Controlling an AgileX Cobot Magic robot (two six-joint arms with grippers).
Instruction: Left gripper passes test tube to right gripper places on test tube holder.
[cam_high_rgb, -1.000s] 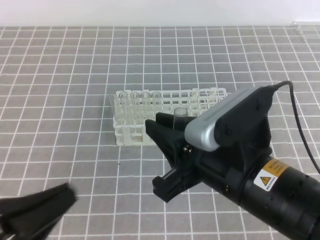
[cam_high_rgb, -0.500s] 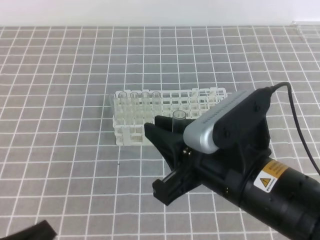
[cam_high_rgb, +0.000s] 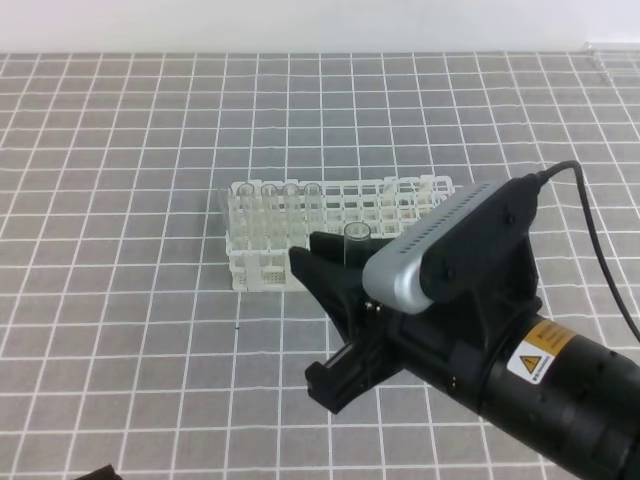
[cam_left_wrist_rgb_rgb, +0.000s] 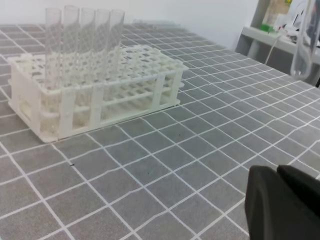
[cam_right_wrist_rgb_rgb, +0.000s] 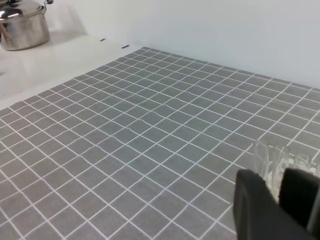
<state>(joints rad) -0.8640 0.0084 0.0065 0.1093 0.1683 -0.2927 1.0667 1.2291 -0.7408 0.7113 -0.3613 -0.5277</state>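
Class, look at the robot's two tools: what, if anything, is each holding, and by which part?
The right tool grips a test tube below its open rim; the exact spot is hidden. The left tool holds nothing.

Lab bench: test tube holder (cam_high_rgb: 335, 225)

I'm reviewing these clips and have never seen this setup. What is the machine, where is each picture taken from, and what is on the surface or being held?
It is a two-armed robot over a grey tiled table. The overhead view shows the right gripper holding a clear test tube upright near the white test tube holder. The left gripper barely shows at the bottom edge. The other two pictures come from cameras on the wrists: the left one sees the holder with five tubes standing in it, the right one sees the held tube and a metal pot.
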